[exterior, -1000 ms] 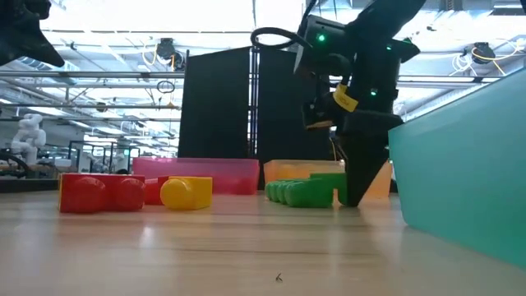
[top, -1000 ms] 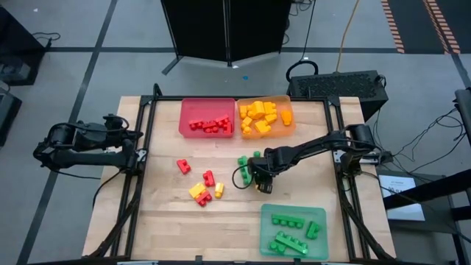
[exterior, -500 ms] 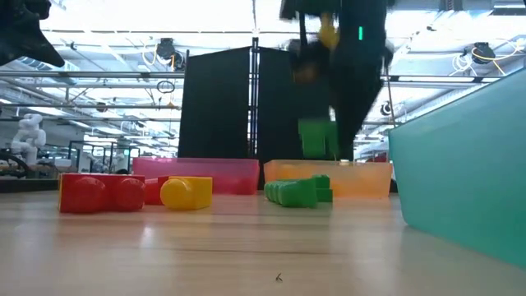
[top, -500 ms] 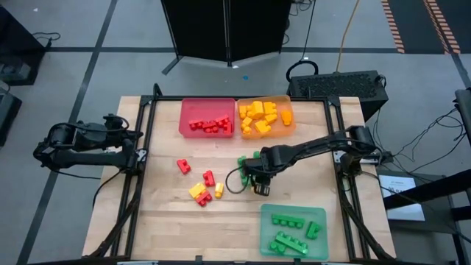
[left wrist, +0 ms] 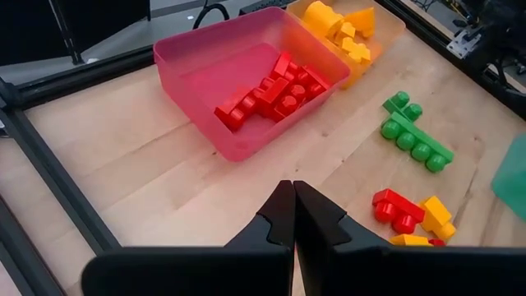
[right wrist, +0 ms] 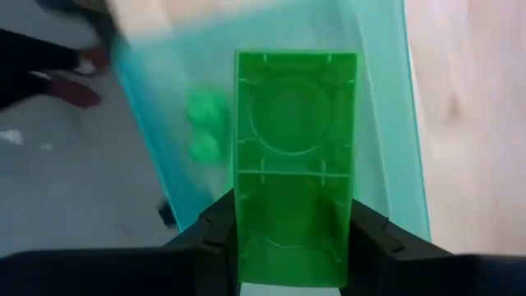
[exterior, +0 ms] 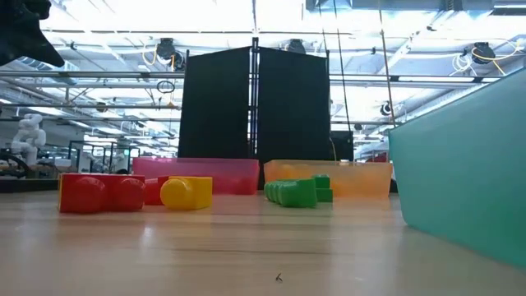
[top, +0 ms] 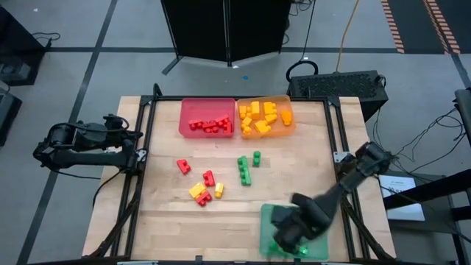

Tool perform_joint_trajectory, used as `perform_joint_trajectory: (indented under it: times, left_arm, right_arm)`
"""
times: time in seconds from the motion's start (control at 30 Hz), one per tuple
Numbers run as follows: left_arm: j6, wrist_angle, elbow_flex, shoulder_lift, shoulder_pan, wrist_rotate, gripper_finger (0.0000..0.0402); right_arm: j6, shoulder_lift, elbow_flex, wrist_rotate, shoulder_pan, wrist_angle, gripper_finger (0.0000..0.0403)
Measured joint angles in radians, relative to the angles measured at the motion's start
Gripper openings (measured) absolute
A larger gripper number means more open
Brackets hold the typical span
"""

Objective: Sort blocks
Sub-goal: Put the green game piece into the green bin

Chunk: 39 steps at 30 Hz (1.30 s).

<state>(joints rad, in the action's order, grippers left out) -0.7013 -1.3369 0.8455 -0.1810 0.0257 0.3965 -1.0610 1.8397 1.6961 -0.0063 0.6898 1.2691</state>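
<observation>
Red tray (top: 207, 107), orange tray (top: 266, 104), green tray (top: 269, 215), wooden table (top: 154, 214).

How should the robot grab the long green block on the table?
Probably from straight above, pinching the long green block across its narrow width at the middle. It lies flat, with bare wood along both long sides; the small green block stands apart from it.

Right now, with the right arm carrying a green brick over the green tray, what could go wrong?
1. The right gripper holds the green brick only by its lower end; it could slip or tumble on release.
2. The gripper is still moving over the green tray, so a drop might land outside.
3. Two green blocks remain on the table beside red and yellow ones; the next grasp could nudge neighbours.
</observation>
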Motion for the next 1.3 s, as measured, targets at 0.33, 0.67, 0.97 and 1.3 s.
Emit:
perform_joint_trajectory:
  times: [0.33, 0.67, 0.97, 1.3]
  left_arm:
    - [-0.001, 0.003, 0.000, 0.000, 0.000, 0.000, 0.0002]
    - [-0.001, 0.004, 0.000, 0.000, 0.000, 0.000, 0.0002]
    - [-0.001, 0.004, 0.000, 0.000, 0.000, 0.001, 0.0002]
    - [-0.002, 0.004, 0.000, 0.000, 0.000, 0.001, 0.0002]
  right_arm:
    - [-0.275, 0.000, -0.009, -0.027, 0.172, 0.136, 0.0118]
    - [-0.287, 0.000, -0.009, -0.022, 0.199, 0.057, 0.0225]
    - [-0.325, 0.000, -0.009, 0.309, 0.077, 0.056, 0.0258]
    - [-0.262, 0.002, -0.009, 0.417, -0.369, -0.075, 0.0258]
